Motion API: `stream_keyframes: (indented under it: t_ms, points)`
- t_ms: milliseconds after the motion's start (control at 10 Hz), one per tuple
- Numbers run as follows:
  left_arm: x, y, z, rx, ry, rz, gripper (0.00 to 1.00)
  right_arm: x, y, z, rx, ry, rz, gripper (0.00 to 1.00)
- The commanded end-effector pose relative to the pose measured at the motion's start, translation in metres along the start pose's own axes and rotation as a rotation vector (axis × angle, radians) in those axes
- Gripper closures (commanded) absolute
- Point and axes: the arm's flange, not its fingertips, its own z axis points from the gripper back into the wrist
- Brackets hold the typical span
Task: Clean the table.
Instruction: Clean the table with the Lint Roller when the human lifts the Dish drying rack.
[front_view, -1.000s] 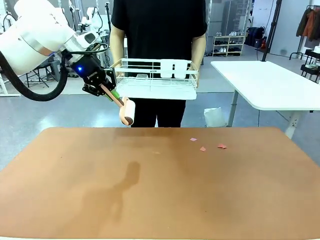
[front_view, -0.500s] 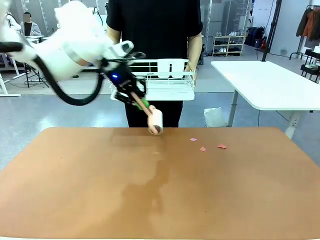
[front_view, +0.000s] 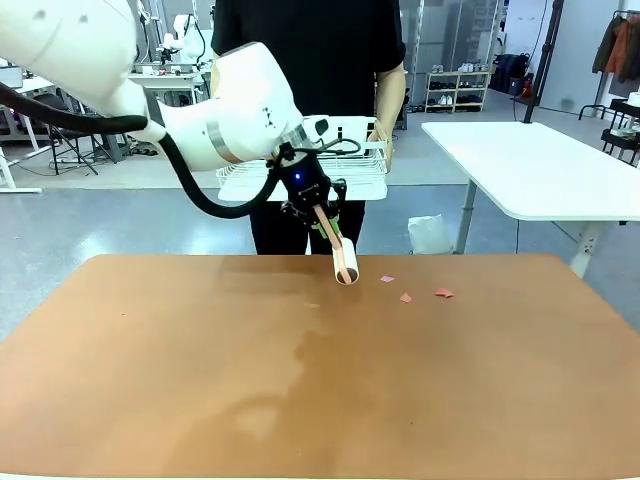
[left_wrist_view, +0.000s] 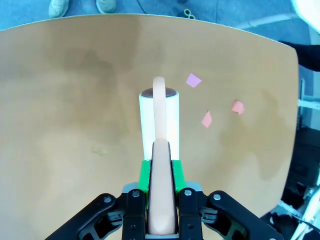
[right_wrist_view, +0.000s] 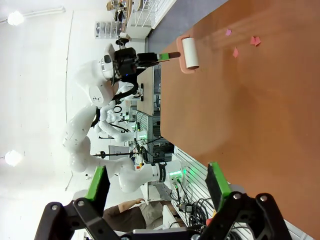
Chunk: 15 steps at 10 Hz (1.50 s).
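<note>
A large reddish-brown table (front_view: 300, 380) with rounded corners is filling the lower part of the front view. From the left, a white robot arm is reaching across toward the table's far edge, near the middle. Its left gripper (front_view: 321, 220) is clamping narrowly on the peach handle of a lint roller (front_view: 345, 262), the green pads pressing both sides of the handle, as the left wrist view is showing close up (left_wrist_view: 161, 170). The roller's white drum (left_wrist_view: 159, 117) is pointing down and away from the gripper, its end sitting at or just above the tabletop; whether it is touching cannot be told. Just to the right of the drum, three small pink scraps are lying on the table: one (front_view: 387, 279) nearest the roller, a second (front_view: 406, 297) a little nearer the camera, and a third (front_view: 444, 293) farthest right. Behind the arm, a person in a black shirt (front_view: 310, 50) is standing at the far side, holding a white wire rack (front_view: 360, 165). Farther right, a smaller white-topped table (front_view: 540, 170) is standing apart. In the right wrist view, the right gripper (right_wrist_view: 157, 181) is holding its green-padded fingers spread wide, with nothing between them.
</note>
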Motion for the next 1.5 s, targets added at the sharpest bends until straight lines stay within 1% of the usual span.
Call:
stream_keyframes:
  t_ms: [0,100,300,400,500,700,800,1000,1100,1400]
  points:
    - [0.015,-0.013,-0.015,0.011,0.022,0.042,0.79,-0.003,0.004,0.000,0.013,-0.002,0.000,0.00]
    - [0.022,-0.014,-0.023,-0.008,0.010,0.048,0.79,-0.003,0.004,0.000,0.013,-0.002,0.000,0.00]
    - [0.026,-0.015,-0.042,-0.031,0.050,0.051,0.79,-0.003,0.004,0.000,0.013,-0.002,0.000,0.00]
    - [0.029,-0.015,-0.049,-0.036,0.048,0.032,0.79,-0.003,0.004,0.000,0.013,-0.002,0.000,0.00]
    - [0.034,-0.015,-0.056,-0.071,0.061,0.000,0.79,-0.003,0.004,0.000,0.013,-0.002,0.000,0.00]
    - [0.039,-0.010,-0.071,-0.100,0.099,0.002,0.79,-0.003,0.004,0.000,0.013,-0.002,0.000,0.00]
    - [0.040,-0.010,-0.074,-0.135,0.130,-0.017,0.79,-0.003,0.004,0.000,0.013,-0.002,0.000,0.00]
    - [0.040,-0.008,-0.077,-0.137,0.176,0.003,0.79,-0.003,0.004,0.000,0.013,-0.002,0.000,0.00]
    - [0.036,-0.011,-0.078,-0.100,0.078,-0.001,0.79,-0.003,0.004,0.000,0.013,-0.002,0.000,0.00]
    - [0.036,-0.011,-0.078,-0.100,0.078,-0.001,0.79,-0.003,0.004,0.000,0.013,-0.002,0.000,0.00]
